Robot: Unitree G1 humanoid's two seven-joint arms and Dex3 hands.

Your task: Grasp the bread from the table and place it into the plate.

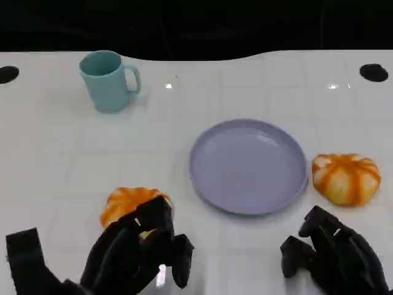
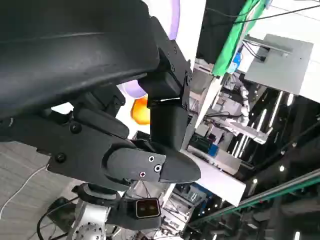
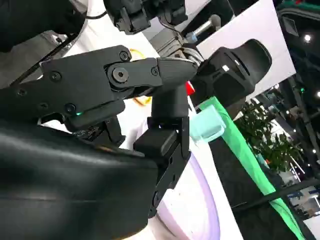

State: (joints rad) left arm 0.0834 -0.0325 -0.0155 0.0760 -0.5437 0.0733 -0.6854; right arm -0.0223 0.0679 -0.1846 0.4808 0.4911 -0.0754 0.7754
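Head view: near bread [image 1: 131,203] seemingly round, axisless.

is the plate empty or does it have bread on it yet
Empty. The plate shows bare purple surface; one bread lies right of it, another bread by the left hand.

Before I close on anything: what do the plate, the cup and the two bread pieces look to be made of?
The plate looks like smooth lavender plastic or glazed ceramic, with a soft sheen near its rim. The cup is matte teal with no sharp glare, probably plastic. The bread near the left hand and the bread right of the plate have a glossy orange-and-white crust; whether real or replica cannot be told.
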